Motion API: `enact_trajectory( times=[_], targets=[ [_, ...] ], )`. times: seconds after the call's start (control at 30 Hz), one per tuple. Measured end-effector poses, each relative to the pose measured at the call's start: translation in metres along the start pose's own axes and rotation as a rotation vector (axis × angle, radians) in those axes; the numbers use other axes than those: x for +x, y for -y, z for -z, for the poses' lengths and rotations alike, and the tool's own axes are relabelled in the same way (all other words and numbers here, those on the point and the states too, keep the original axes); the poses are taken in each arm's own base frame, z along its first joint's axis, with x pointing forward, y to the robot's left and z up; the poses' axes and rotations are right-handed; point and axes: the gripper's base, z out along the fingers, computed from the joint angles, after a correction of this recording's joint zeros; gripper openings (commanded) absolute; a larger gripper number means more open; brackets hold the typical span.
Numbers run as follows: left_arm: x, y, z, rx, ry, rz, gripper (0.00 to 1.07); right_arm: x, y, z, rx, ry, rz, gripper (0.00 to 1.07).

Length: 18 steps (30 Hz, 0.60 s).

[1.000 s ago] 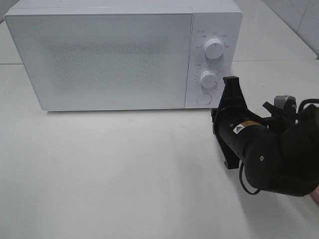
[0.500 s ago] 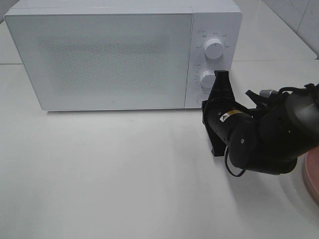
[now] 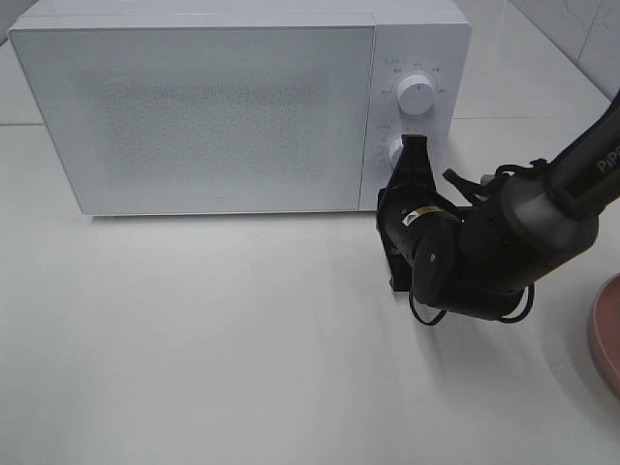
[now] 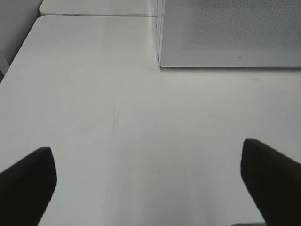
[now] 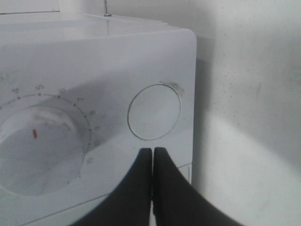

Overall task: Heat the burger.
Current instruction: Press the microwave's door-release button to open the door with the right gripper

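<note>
The burger is out of view. The white microwave stands at the back of the table with its door closed. My right gripper is shut with nothing in it, its tips up against the control panel beside the lower knob. In the right wrist view the shut right gripper points at the panel just short of the round door button, with the lower dial beside it. My left gripper is open over bare table, its fingers spread wide and empty.
The upper knob sits above the right gripper. A round pink plate shows at the right edge of the table. The microwave's front corner appears ahead of the left gripper.
The right arm has swung left and forward, bringing its shut gripper up to the microwave's control panel. More of the pink plate has come into view at the right edge.
</note>
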Motion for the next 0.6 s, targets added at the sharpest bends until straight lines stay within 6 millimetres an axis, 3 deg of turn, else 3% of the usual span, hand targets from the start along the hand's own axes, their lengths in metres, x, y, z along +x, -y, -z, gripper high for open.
enact_trajectory(
  times=[0.6],
  targets=[
    [0.0, 0.0, 0.0, 0.0, 0.0, 0.0, 1.0, -0.006, 0.005, -0.018, 0.008, 0.05, -0.023, 0.0]
  ],
)
